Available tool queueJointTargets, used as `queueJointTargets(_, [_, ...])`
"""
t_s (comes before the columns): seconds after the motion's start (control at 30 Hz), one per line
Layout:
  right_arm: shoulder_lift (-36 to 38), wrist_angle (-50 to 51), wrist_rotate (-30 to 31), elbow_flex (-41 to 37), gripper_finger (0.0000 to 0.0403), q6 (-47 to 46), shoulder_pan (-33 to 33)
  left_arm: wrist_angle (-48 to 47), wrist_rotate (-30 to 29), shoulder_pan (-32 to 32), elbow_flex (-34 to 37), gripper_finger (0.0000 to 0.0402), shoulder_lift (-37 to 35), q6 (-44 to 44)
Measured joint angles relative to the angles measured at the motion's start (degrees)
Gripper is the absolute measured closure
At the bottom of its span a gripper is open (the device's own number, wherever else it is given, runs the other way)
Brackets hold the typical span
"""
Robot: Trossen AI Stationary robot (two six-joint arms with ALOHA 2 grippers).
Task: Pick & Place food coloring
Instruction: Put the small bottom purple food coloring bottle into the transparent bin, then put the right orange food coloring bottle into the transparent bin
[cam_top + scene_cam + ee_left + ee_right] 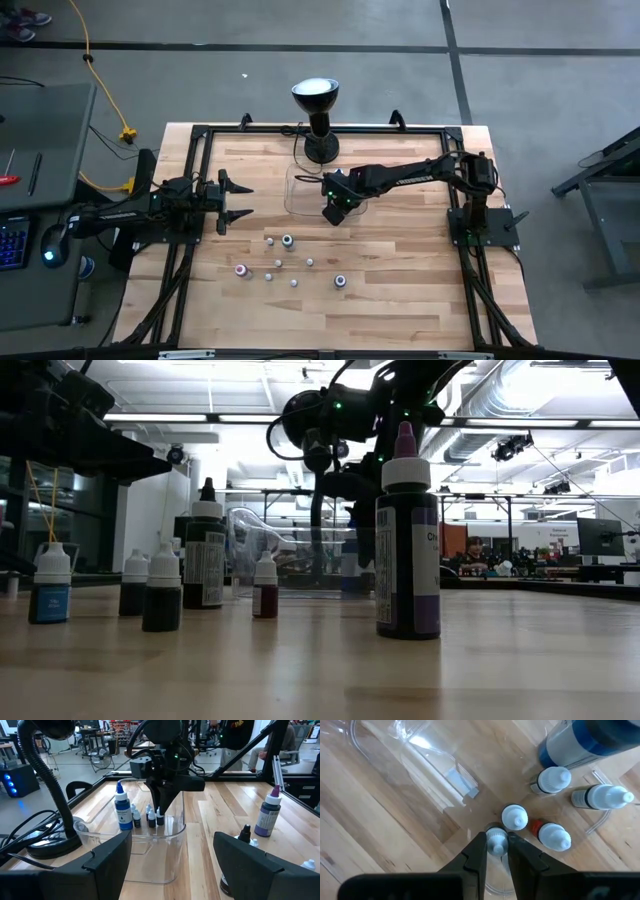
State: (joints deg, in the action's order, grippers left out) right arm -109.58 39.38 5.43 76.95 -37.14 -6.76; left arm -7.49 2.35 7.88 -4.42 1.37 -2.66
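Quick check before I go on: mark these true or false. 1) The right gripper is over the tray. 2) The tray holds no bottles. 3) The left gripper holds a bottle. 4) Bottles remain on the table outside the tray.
1) True: the right gripper is over the tray.
2) False: several bottles stand inside.
3) False: the left gripper is open and empty.
4) True: loose bottles remain.

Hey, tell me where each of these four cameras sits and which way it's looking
High: overhead, straight down; both arms.
Low: table height, level past bottles toward the clear tray; arm overhead.
Left wrist: on the left arm, over the left gripper, facing the right gripper.
Right wrist: looking down on a capped bottle.
Shared: tray, all four.
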Motion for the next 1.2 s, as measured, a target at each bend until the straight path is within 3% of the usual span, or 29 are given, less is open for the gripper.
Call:
queueJointTargets(0.63, [0.0,0.2,-0.3,0.0,0.0275,1.5,0.0,0.0,0.0,0.0,0.0,0.0124,0.0,0.0])
queueJointTargets(1.2, [5.1,0.6,0.5,0.2,0.0269,4.5,0.0,0.0,0.0,0.0,0.0,0.0124,0.0,0.0])
